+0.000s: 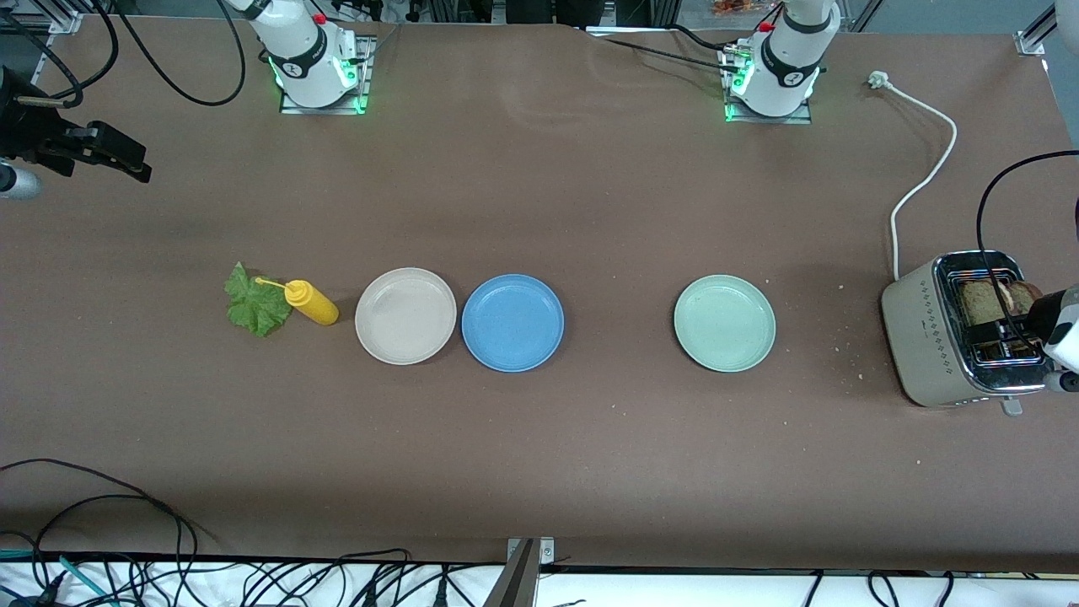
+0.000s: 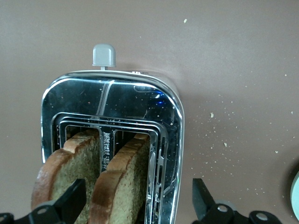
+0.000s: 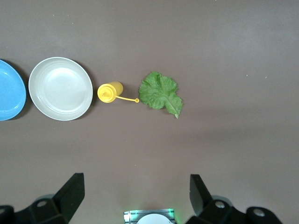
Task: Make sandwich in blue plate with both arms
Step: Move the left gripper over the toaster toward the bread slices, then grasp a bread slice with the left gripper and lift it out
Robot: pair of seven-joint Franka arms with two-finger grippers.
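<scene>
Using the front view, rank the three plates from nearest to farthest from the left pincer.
The left pincer hangs over the silver toaster, at the left arm's end.
1. Pale mint-green round plate, toward that end.
2. Medium-blue round plate, mid-table.
3. Beige round plate, beside the blue one, toward the right arm's end.

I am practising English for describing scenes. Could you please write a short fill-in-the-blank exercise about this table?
1. The two bread slices stand in the slots of the ____.
2. The left gripper is over the toaster, its fingers ____.
3. The blue plate lies between the mint-green plate and the ____ plate.
4. The yellow bottle lies beside the ____ leaf.

Missing words: toaster; open; beige; lettuce
</scene>
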